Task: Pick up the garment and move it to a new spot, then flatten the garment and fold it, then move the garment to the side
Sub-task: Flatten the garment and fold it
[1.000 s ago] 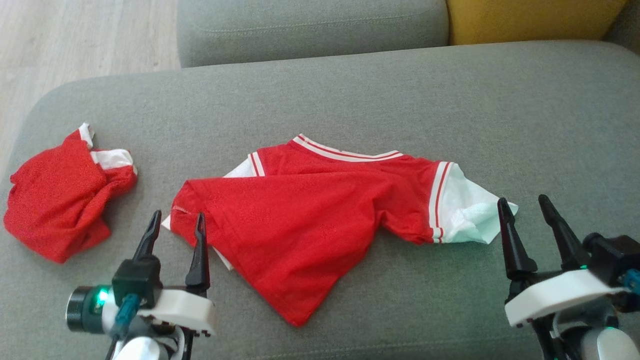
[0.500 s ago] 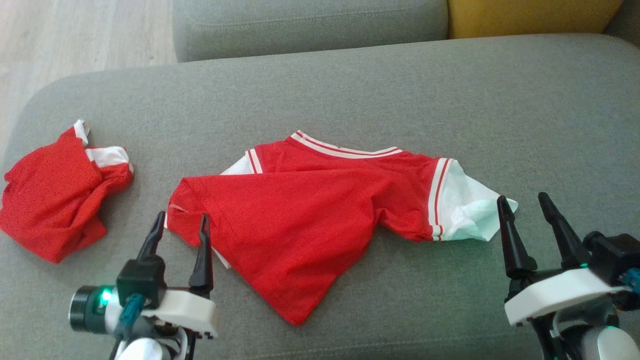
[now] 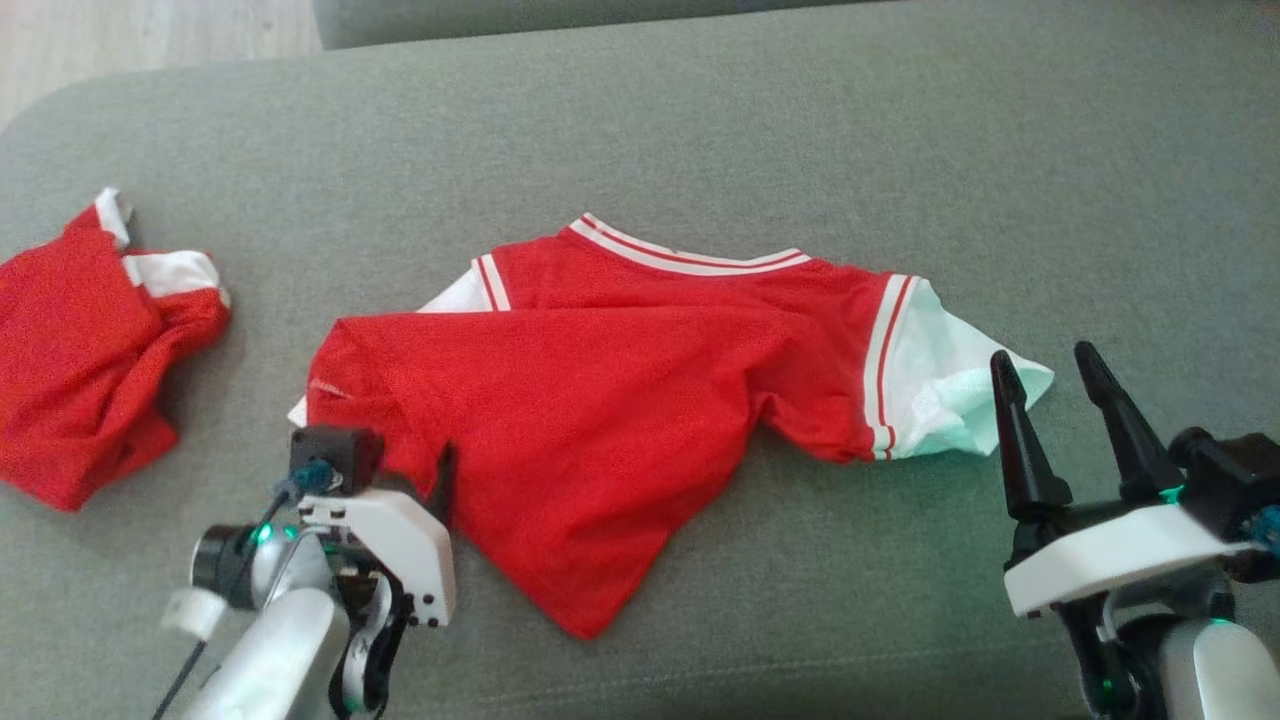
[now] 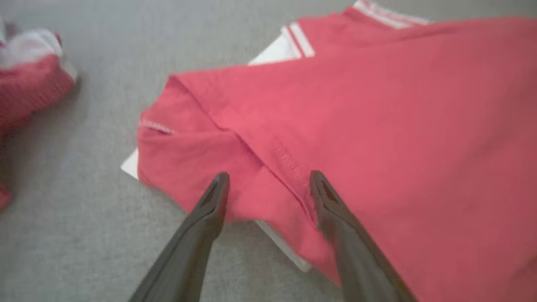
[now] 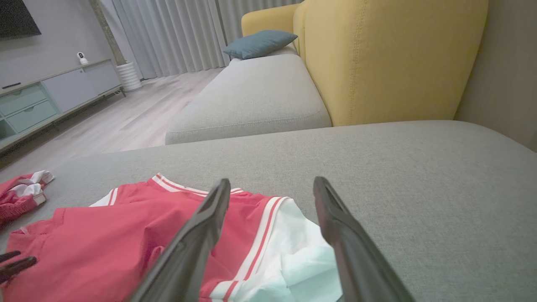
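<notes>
Your garment point(image 3: 600, 420) lies midway along the sofa cushion point(image 3: 700, 120), toward its near edge. It is half spread with the hem turned over, so flattening, folding and setting aside remain. Your left gripper point(image 4: 269, 176) is poised over the garment's left corner with its jaws released. Your right gripper point(image 3: 1043, 357) hovers beside its right end, also released.

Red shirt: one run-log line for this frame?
phase: pre-grasp | red shirt: spread on sofa | left gripper: open, over shirt's left corner | right gripper: open, beside white sleeve
</notes>
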You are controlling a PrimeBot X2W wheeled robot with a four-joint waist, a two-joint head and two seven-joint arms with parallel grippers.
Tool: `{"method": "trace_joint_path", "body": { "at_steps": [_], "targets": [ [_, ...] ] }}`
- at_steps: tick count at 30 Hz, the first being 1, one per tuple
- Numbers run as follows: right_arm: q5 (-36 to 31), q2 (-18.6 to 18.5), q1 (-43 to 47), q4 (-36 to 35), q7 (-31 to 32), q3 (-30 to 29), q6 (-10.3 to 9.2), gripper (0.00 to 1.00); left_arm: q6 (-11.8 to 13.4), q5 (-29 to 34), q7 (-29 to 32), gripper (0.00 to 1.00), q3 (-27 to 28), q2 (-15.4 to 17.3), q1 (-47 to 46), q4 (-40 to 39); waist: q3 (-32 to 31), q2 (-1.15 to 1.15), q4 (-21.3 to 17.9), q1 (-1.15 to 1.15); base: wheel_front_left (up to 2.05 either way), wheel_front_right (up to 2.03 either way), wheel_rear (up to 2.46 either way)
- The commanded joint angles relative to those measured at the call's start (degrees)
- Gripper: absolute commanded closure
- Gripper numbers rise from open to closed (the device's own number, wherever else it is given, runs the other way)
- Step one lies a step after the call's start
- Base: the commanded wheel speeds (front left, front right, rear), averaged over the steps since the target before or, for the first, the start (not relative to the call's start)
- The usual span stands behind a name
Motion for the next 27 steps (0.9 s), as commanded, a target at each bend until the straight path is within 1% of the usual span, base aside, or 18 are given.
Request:
{"method": "trace_joint_path", "body": {
  "at_steps": [1,4,5,6,7,8,10,15,16,19,23,27],
  "targets": [
    [0.4,-0.5,-2.1,-1.8,-0.6,1.4,-0.04,0.00,-0.3,-1.1,1.4,0.00,2.5,0.5,-2.7,0.1,0.6,0.00,-0.5,0.00,0.00,0.00,0.00],
    [0.6,-0.6,-2.5,-1.4,-0.8,1.4,-0.04,0.00,-1.5,-3.1,6.5,0.00,2.1,0.1,-3.9,3.9,1.0,0.00,-1.1,0.00,0.00,0.00,0.00],
    [0.7,-0.6,-2.6,-1.3,-0.9,1.4,-0.04,0.00,-2.0,-3.9,8.4,0.24,1.9,0.0,-4.1,5.0,1.1,0.00,-1.3,0.00,0.00,0.00,0.00],
    [0.8,-0.6,-2.7,-1.2,-0.9,1.3,-0.04,0.00,-2.4,-4.1,9.5,0.80,1.7,0.1,-4.5,5.6,1.2,0.00,-1.4,0.00,0.00,0.00,0.00],
    [0.9,-0.5,-2.7,-1.0,-1.0,1.3,-0.04,0.00,-2.7,-4.1,10.3,1.00,1.4,0.4,-4.8,6.1,1.2,0.00,-1.6,0.00,0.00,0.00,0.00],
    [0.9,-0.5,-2.8,-1.0,-1.1,1.2,-0.04,0.00,-2.9,-4.0,10.9,1.00,1.1,0.6,-5.1,6.3,1.2,0.00,-1.7,0.00,0.00,0.00,0.00],
    [1.1,-0.5,-2.9,-0.8,-1.2,1.1,-0.04,0.00,-2.8,-2.8,10.2,1.00,0.7,1.4,-5.9,6.1,1.3,0.00,-1.9,0.00,0.00,0.00,0.00],
    [1.5,-0.4,-3.4,-0.5,-1.5,1.0,-0.04,0.00,-0.7,1.6,4.4,1.00,0.7,3.5,-9.1,3.5,1.9,0.00,-2.4,0.00,0.00,0.00,0.00],
    [1.5,-0.4,-3.4,-0.5,-1.5,1.0,-0.04,0.00,-0.7,1.6,4.4,1.00,0.7,3.5,-9.1,3.5,1.9,0.00,-2.4,0.00,0.00,0.00,0.00],
    [1.6,-0.4,-4.3,-0.6,-1.8,0.8,-0.04,0.00,0.4,3.9,1.7,1.00,1.4,4.8,-13.2,2.3,2.8,0.00,-3.5,0.00,0.00,0.00,0.00],
    [1.5,-0.3,-5.1,-0.5,-2.2,0.4,-0.04,0.00,-0.2,4.3,0.2,1.00,2.6,5.8,-18.4,4.0,3.8,0.00,-5.2,0.00,0.00,0.00,0.00],
    [1.8,-0.3,-5.8,0.1,-2.7,0.3,-0.04,0.00,-1.1,4.5,-1.0,1.00,3.2,6.2,-23.0,7.8,4.6,0.00,-7.3,0.00,0.00,0.00,0.00]
  ]
}}
